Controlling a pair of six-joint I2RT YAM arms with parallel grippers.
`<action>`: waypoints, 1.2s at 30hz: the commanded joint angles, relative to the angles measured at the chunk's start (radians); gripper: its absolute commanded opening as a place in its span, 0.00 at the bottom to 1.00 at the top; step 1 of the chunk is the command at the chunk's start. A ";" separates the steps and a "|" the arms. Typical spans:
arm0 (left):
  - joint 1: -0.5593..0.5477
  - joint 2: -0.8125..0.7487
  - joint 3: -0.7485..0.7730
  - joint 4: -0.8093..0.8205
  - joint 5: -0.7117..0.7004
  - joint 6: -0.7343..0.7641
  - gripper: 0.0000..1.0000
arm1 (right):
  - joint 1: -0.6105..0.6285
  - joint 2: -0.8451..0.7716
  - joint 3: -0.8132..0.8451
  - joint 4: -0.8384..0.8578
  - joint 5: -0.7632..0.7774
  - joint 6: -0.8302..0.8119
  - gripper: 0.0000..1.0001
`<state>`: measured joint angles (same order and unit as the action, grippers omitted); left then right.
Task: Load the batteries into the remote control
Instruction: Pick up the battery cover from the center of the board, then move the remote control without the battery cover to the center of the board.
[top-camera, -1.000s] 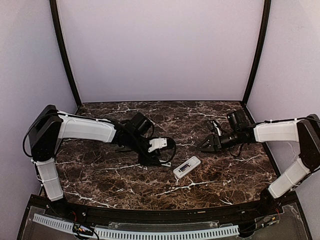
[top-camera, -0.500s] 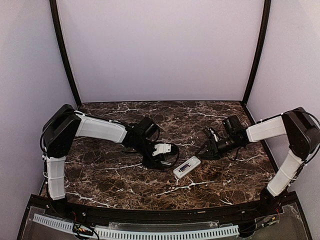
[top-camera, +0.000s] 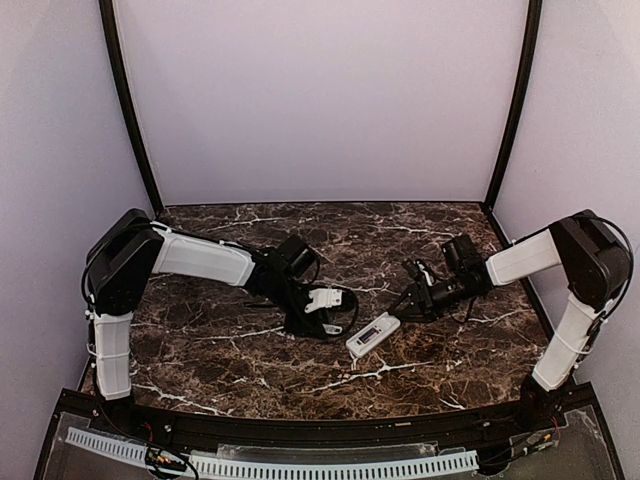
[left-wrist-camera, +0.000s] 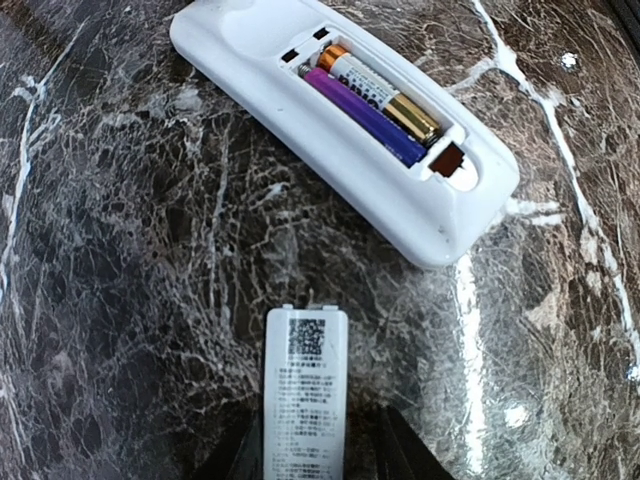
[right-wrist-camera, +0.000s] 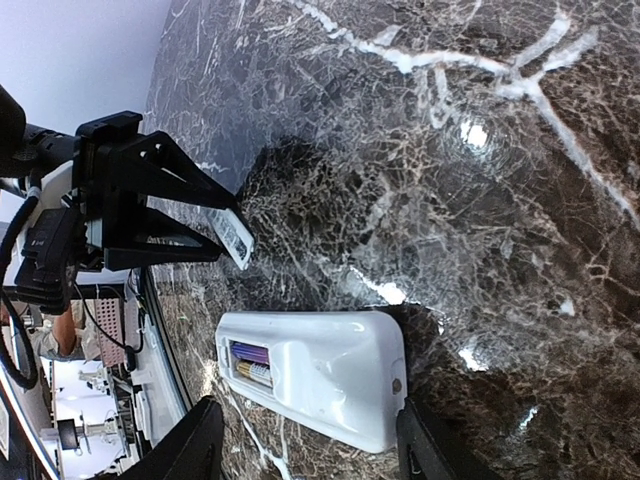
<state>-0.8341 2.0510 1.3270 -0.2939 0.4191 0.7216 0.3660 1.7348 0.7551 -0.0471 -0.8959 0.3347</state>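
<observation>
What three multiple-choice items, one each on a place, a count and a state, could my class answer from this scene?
1. Where is the remote control?
A. Lying back-up on the marble table
B. Lifted in the right pincer
C. Leaning on the back wall

2. How many batteries sit in its compartment?
A. None
B. One
C. Two

3. What is the state of the battery cover?
A. Fitted on the remote control
B. Off, held in the left pincer
C. Pinned under the remote control

Answers:
1 A, its open compartment faces up from the tabletop.
2 C, a purple one and a gold one lie side by side.
3 B, it sits between the pincer's fingers, apart from the handset.
</observation>
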 joint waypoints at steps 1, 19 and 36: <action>0.005 -0.024 -0.038 -0.005 -0.054 -0.009 0.37 | 0.009 0.015 0.001 0.024 -0.032 0.004 0.57; -0.015 -0.268 -0.167 0.076 -0.111 -0.249 0.16 | 0.067 -0.034 -0.081 0.017 -0.049 0.020 0.54; -0.136 -0.219 -0.038 -0.098 -0.195 -0.289 0.19 | 0.137 0.017 -0.013 0.081 -0.062 0.075 0.52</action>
<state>-0.9588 1.8069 1.2522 -0.3092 0.2588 0.4381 0.4824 1.7321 0.7071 -0.0032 -0.9417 0.3939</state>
